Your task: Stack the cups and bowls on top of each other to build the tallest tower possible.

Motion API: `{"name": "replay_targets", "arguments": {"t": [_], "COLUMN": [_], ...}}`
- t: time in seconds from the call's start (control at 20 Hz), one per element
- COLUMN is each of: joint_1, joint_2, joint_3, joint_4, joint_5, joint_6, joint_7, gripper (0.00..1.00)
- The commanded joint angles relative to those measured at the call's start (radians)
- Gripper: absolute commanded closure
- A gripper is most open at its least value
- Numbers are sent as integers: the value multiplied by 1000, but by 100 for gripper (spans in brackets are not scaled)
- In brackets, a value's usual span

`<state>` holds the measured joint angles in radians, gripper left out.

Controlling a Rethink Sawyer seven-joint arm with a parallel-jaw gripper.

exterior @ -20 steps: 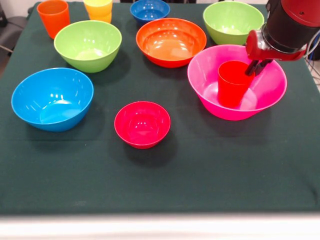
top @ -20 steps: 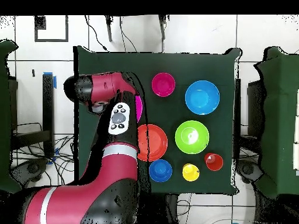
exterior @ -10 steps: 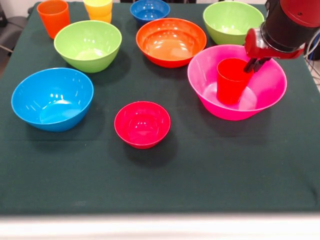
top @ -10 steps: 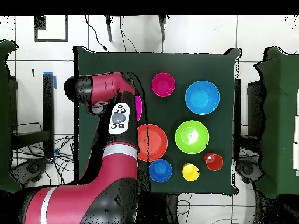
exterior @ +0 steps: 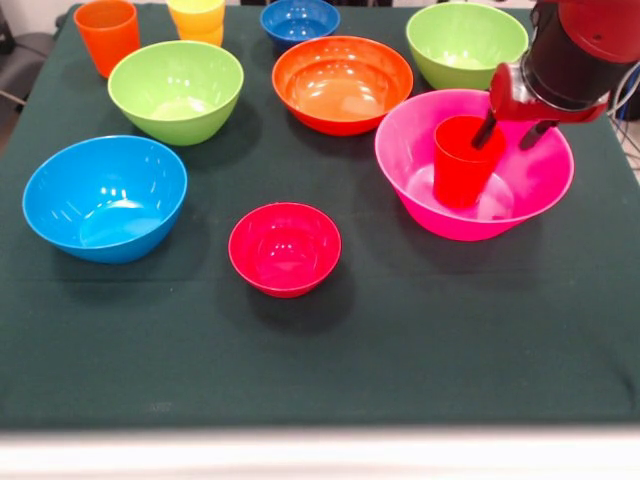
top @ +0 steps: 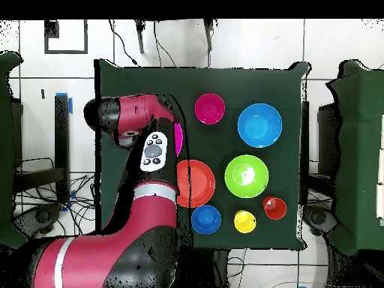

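Observation:
The red cup stands upright inside the big pink bowl at the right of the front view. My gripper hangs over the cup's right rim, open, one finger at the rim and the other outside it. The small crimson bowl sits alone at the table's middle. In the overhead view the arm hides the gripper, the cup and most of the pink bowl.
A light blue bowl is at the left. Lime green bowls, an orange bowl, a dark blue bowl, an orange cup and a yellow cup stand behind.
The fingers were shut on the red cup's right rim and have now spread apart, letting it go. The cup stays upright in the pink bowl.

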<state>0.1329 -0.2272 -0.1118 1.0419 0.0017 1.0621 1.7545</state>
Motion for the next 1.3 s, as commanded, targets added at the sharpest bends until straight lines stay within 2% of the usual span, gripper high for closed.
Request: {"name": "replay_targets", "arguments": {"t": [0.05, 0.4, 0.8, 1.3], "joint_1": [12, 17, 13, 6], "joint_2": [70, 70, 17, 16], "joint_3": [78, 73, 55, 57], "joint_4": [-11, -14, -27, -101], "joint_5": [20, 27, 22, 20], "joint_6": [12, 16, 127, 228], "joint_7": [151, 144, 112, 102], "gripper": [0, 0, 0, 0]}}
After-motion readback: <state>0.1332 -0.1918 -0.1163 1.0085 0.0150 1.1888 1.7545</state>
